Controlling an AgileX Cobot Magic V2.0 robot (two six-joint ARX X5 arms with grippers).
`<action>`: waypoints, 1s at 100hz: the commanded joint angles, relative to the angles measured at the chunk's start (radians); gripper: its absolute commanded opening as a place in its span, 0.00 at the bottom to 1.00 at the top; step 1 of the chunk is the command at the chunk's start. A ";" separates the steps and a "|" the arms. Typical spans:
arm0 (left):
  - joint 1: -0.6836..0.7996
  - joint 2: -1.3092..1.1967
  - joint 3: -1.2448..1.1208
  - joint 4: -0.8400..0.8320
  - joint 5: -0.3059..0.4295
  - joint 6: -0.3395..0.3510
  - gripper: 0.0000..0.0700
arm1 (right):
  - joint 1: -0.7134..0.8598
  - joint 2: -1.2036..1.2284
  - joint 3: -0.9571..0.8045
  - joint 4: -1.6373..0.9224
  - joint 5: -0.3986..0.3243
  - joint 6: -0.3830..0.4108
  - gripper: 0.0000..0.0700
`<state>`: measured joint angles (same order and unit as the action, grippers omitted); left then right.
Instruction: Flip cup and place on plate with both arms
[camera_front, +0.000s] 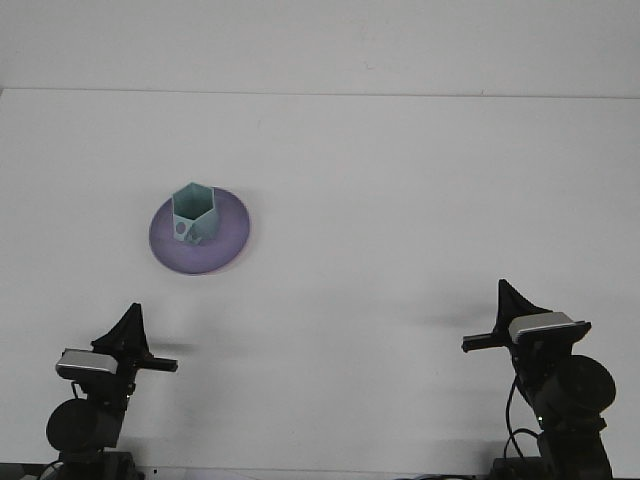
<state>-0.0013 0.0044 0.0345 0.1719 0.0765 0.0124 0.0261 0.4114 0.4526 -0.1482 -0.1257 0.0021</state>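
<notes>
Cup stands upright, mouth up, on plate, well ahead of left gripper; right gripper farther. Jaw state of both: closed.

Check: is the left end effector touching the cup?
Apart. In the front view the left end effector sits near the table's near edge, with bare white surface between it and the cup, which stands on the plate.
</notes>
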 joint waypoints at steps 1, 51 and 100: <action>0.000 -0.001 -0.021 0.010 -0.002 -0.002 0.02 | 0.003 -0.013 0.003 0.021 0.016 -0.055 0.00; 0.000 -0.001 -0.021 0.009 -0.002 -0.002 0.02 | -0.009 -0.410 -0.430 0.154 -0.005 -0.238 0.00; 0.001 0.000 -0.020 0.009 -0.002 -0.002 0.02 | -0.007 -0.410 -0.440 0.171 -0.005 -0.235 0.00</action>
<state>-0.0010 0.0048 0.0345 0.1715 0.0765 0.0120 0.0193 0.0013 0.0151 0.0101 -0.1314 -0.2314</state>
